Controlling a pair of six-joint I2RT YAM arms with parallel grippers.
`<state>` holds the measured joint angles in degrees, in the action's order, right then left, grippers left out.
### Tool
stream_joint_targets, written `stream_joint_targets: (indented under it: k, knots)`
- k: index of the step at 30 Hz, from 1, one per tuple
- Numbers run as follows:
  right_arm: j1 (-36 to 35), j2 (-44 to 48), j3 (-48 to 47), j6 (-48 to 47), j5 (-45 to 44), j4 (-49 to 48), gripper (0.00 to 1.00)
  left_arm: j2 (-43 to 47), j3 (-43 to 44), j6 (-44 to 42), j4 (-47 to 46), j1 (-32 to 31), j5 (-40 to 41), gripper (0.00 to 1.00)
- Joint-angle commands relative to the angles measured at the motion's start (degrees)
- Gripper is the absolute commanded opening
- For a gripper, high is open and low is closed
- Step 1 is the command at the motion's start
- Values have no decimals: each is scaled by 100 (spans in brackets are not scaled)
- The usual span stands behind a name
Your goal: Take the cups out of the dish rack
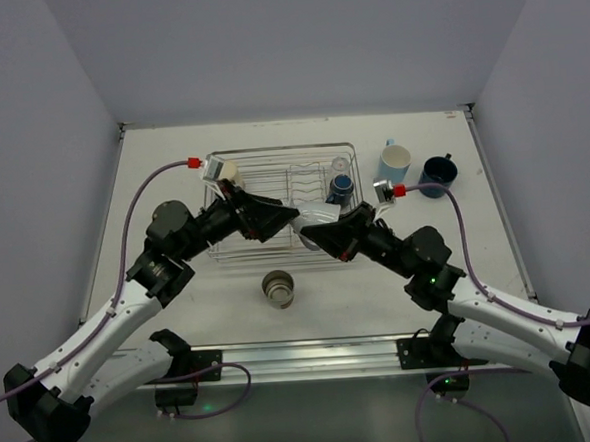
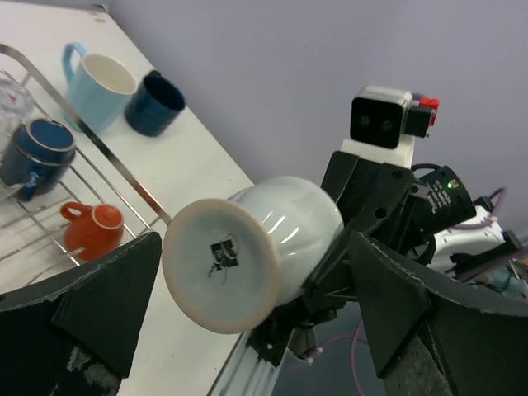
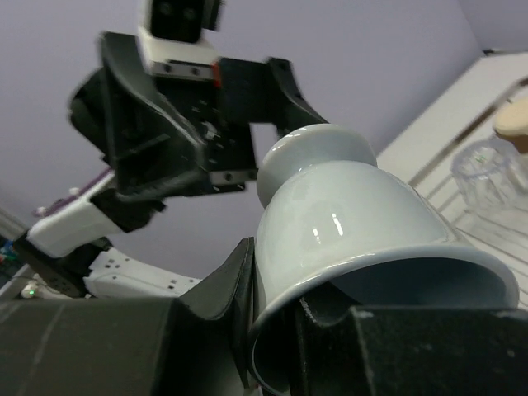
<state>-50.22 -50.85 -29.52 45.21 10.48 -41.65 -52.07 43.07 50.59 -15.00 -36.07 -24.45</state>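
Note:
A glossy white cup [image 1: 315,218] hangs on its side over the front of the dish rack [image 1: 271,160], between the two arms. My right gripper [image 3: 276,309] is shut on its rim, one finger inside the cup and one outside. My left gripper [image 2: 254,239] stands open around the cup's foot [image 2: 219,264], both fingers apart from it. In the rack sit a small dark blue cup [image 1: 341,187], a clear glass [image 1: 341,164] and a small orange cup [image 2: 91,227].
A light blue mug [image 1: 394,162] and a navy mug [image 1: 438,175] stand on the table right of the rack. A metallic cup [image 1: 278,288] stands in front of the rack, below the two grippers.

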Motion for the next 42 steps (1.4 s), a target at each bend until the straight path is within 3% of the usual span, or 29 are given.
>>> stream_joint_targets:
  k: [1, 5, 6, 8, 9, 12, 18, 21, 30, 42]
  knots:
    - [38, 373, -150, -293, -634, 779, 0, 364, 623, -1241, 1111, -22, 624, 100]
    - [56, 804, -754, -811, -1143, 2517, 0, 619, 1079, -2095, 2507, -14, 1335, 100]
    - [65, 822, -975, -1082, -1580, 3591, 0, 672, 1133, -2280, 2720, -22, 1476, 100]
    - [283, 770, -1702, -1356, -1917, 4747, 0, 803, 1134, -2772, 3316, -22, 1949, 100]
    - [606, 648, -1898, -1601, -2023, 5676, 0, 969, 1081, -2939, 3459, -14, 2127, 100]
    - [1457, 463, -2426, -1944, -2436, 6823, 0, 1260, 748, -3379, 3838, -22, 3032, 100]
    - [3173, -696, -3068, -2560, -1840, 7408, 0, 1542, 97, -3758, 3733, -22, 3815, 100]
    - [3561, -1584, -3305, -2719, -1769, 7417, 0, 1586, 0, -3767, 3715, -14, 3817, 100]
    - [3905, -3508, -3851, -2895, -1734, 7312, 0, 1622, -211, -3740, 3592, 92, 3368, 100]
    - [4011, -4706, -4115, -2983, -2006, 7206, 1, 1428, -211, -3732, 3610, 197, 3341, 100]
